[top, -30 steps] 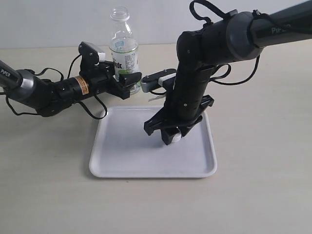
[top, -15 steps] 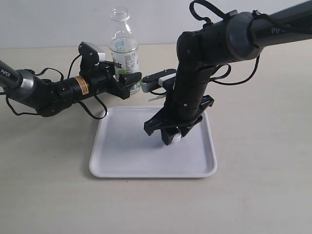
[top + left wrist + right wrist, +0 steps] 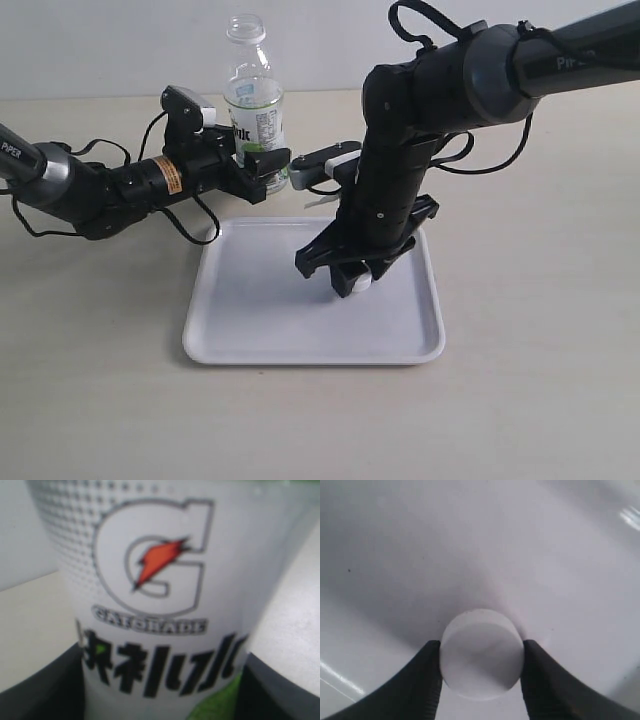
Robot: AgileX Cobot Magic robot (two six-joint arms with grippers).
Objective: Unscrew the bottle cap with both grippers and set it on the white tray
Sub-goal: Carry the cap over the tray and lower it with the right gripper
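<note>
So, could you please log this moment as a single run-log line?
phase: cap placement | left gripper: shut on bottle | right gripper: shut on bottle cap, low over white tray | bottle: uncapped, upright

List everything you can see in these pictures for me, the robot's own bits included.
bottle: one, clear with a white label, uncapped, upright on the table behind the tray.
bottle cap: one, white, low over the tray's right half, gripped.
white tray: one, white, middle of the table.
table: one, pale beige, under everything.
cables: several, black, looped along both arms.
robot arms: two, black, one reaching in from each side.
left end effector: one, black, shut on the bottle's lower body.
right end effector: one, black, pointing down over the tray, shut on the bottle cap.
</note>
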